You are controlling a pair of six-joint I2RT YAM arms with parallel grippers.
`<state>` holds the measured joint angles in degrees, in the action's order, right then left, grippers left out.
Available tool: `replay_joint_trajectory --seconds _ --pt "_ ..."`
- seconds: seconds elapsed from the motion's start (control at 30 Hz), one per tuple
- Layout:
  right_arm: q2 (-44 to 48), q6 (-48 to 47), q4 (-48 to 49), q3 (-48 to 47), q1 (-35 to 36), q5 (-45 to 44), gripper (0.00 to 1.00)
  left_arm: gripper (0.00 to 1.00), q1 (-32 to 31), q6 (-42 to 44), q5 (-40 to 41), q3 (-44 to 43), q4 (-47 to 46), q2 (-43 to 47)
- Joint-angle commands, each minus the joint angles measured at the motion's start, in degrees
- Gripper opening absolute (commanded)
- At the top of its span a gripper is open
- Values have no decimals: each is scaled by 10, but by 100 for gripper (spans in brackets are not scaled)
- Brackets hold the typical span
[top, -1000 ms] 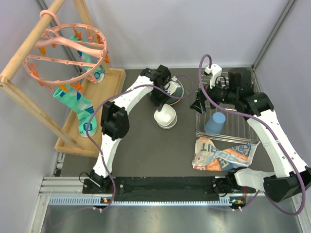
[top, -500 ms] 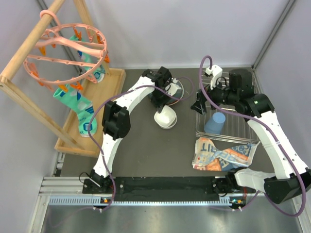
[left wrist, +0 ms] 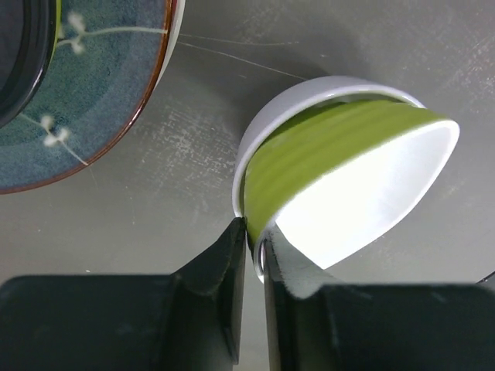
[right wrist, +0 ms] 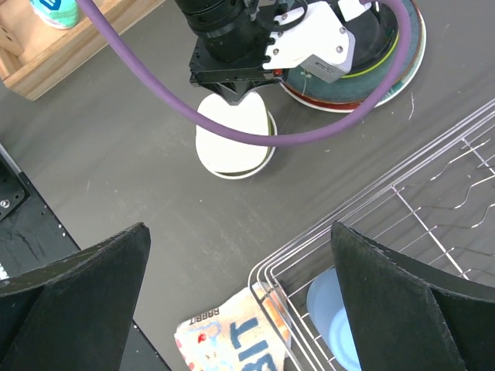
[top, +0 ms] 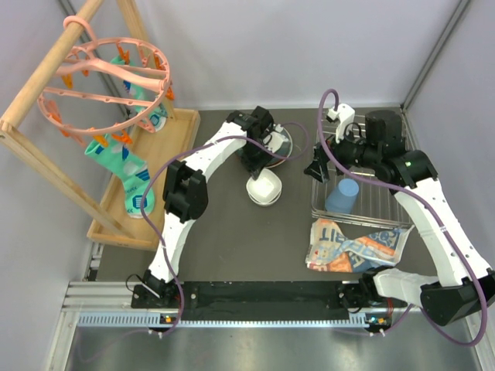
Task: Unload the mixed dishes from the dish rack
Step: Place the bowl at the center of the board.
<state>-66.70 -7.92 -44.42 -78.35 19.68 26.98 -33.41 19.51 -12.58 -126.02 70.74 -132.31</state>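
Observation:
My left gripper [left wrist: 255, 236] is shut on the rim of a lime-green bowl [left wrist: 325, 154] with a white inside. The bowl sits tilted inside a small white bowl [left wrist: 308, 87] on the table. From above, this pair [top: 264, 188] lies just below the left gripper [top: 259, 166]. A dark teal speckled plate [left wrist: 85, 100] sits in a stack behind it [top: 282, 143]. My right gripper [right wrist: 240, 232] is open and empty over the left edge of the wire dish rack [right wrist: 433, 209]. A light blue cup [top: 343, 195] stands upside down in the rack [top: 313, 209].
A printed orange-blue-white packet [top: 356, 246] lies against the rack's near side. A wooden frame with a pink ring of clips [top: 108, 85] holding socks stands at the far left over a wooden tray [top: 182, 143]. Purple cables loop off both arms.
The lime-green bowl under my left gripper has settled a little lower into the white bowl. My right gripper has hardly moved.

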Motion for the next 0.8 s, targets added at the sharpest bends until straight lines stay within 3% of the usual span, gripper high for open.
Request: replay_joint_trajectory --seconds 0.0,0.33,0.47,0.53,0.57,0.6,0.77 --pt "17 -7 17 2 -4 0 99 22 -2 2 -8 -23 -11 5" --pt "19 -8 15 6 -6 -8 99 31 -3 2 -4 -24 -14 16" --pt "22 -11 14 7 -7 -62 99 35 -3 -3 4 -24 -22 30" --pt "21 -15 7 10 -7 -118 99 42 -2 -12 19 -23 -33 49" --pt "21 -16 5 13 -8 -134 99 52 -1 -14 20 -20 -45 57" --pt "22 -17 3 15 -8 -163 99 56 0 -16 21 -16 -54 66" --pt "17 -22 -24 27 -16 -211 99 69 13 -42 12 49 -129 154"
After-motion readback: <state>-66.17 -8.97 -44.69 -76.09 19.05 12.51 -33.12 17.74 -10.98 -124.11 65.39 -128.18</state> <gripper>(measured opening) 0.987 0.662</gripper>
